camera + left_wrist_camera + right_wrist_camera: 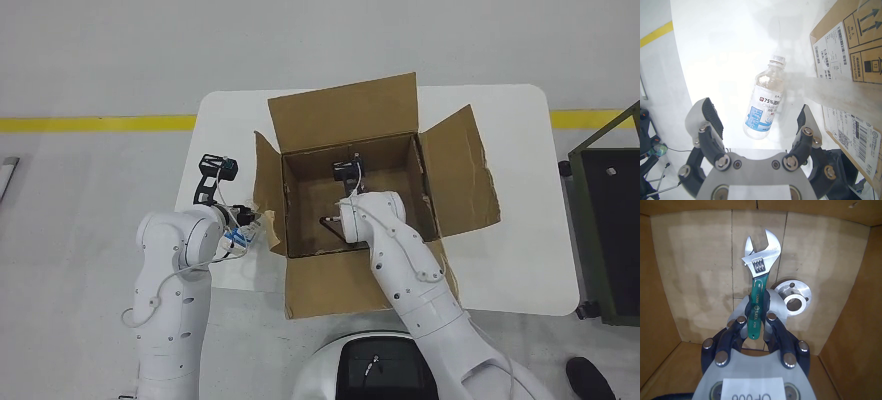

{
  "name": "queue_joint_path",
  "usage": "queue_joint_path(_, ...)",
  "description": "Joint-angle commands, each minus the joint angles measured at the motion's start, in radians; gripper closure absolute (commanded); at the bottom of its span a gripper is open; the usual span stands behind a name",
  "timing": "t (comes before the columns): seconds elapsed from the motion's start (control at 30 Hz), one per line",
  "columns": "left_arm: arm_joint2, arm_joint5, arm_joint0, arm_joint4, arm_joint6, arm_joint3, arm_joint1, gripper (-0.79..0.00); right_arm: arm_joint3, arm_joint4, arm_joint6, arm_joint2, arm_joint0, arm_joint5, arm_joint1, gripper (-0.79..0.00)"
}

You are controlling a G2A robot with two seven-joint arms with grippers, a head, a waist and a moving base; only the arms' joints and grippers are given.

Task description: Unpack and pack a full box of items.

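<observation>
Gripping the wrench [761, 256] by its green handle, the right gripper [757, 306] is clenched, with the steel head pointing away from it toward the floor of the box [696, 266]. Just beside its fingers a metal flange [795, 298] lies on the cardboard, and walls stand close on either side. Probably a lift-out: draw straight up, keep the head off flange and walls, and hold firm against the head-heavy tool pivoting. The left gripper [756, 108] hangs released over the white table [715, 47]. The bottle [762, 106] lies on its side just ahead of its spread fingers.
</observation>
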State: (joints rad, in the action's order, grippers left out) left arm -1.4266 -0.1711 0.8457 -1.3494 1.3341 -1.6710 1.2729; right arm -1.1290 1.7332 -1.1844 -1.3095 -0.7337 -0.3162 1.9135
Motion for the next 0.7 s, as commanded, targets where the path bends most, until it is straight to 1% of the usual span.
queue_joint_path(0.0,0.000,0.000,0.000,0.000,0.000,0.000,0.000,-0.785,-0.029,-0.001,-0.004,-0.001,-0.014,0.005,-0.001,0.000)
queue_joint_path(0.1,0.000,0.000,0.000,0.000,0.000,0.000,0.000,-0.785,-0.102,-0.015,0.003,-0.002,-0.045,0.011,-0.003,0.000)
queue_joint_path(0.23,0.000,0.000,0.000,0.000,0.000,0.000,0.000,-0.785,-0.242,-0.061,0.016,-0.011,-0.108,0.026,-0.006,0.000)
queue_joint_path(0.4,0.000,0.000,0.000,0.000,0.000,0.000,0.000,-0.785,-0.431,-0.133,0.044,-0.020,-0.193,0.052,-0.026,0.000)
queue_joint_path(0.5,0.000,0.000,0.000,0.000,0.000,0.000,0.000,-0.785,-0.536,-0.172,0.070,-0.025,-0.240,0.037,-0.037,0.000)
queue_joint_path(0.53,0.000,0.000,0.000,0.000,0.000,0.000,0.000,-0.785,-0.570,-0.189,0.090,-0.032,-0.254,0.018,-0.040,0.000)
queue_joint_path(0.67,0.000,0.000,0.000,0.000,0.000,0.000,0.000,-0.785,-0.578,-0.194,0.096,-0.033,-0.259,0.011,-0.041,0.000)
